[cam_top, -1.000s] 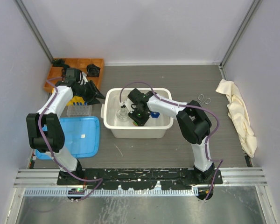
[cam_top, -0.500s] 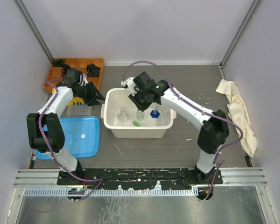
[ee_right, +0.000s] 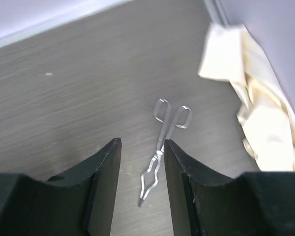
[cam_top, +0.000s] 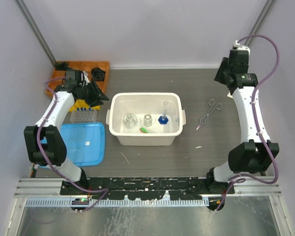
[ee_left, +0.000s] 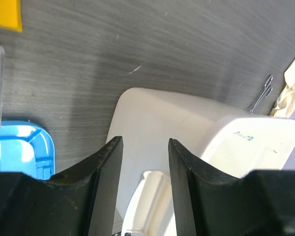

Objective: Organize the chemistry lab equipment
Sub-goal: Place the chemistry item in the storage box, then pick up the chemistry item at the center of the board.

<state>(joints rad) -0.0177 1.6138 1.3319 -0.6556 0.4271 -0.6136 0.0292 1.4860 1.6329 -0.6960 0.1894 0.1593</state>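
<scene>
Grey wood-grain table [cam_top: 152, 157]: metal forceps [cam_top: 209, 113] lie at three o'clock of the white tub [cam_top: 145, 95]; left gripper [ee_left: 145, 142] and right gripper [ee_right: 142, 143] both stand half-wide, holding nothing.

One white tub [cam_top: 145, 139] held three glass pieces: one flask [cam_top: 130, 120], one small jar [cam_top: 147, 119] and one cylinder [cam_top: 163, 114] on a blue base. It also held one green spoon [cam_top: 146, 130]. Right of it lay one forceps [cam_top: 209, 114]. Left were one blue tray [cam_top: 73, 143] and one yellow rack [ee_left: 5, 14] (mostly hidden). Far left sat one orange tray [cam_top: 84, 65], far right one cream cloth [ee_right: 258, 98].
</scene>
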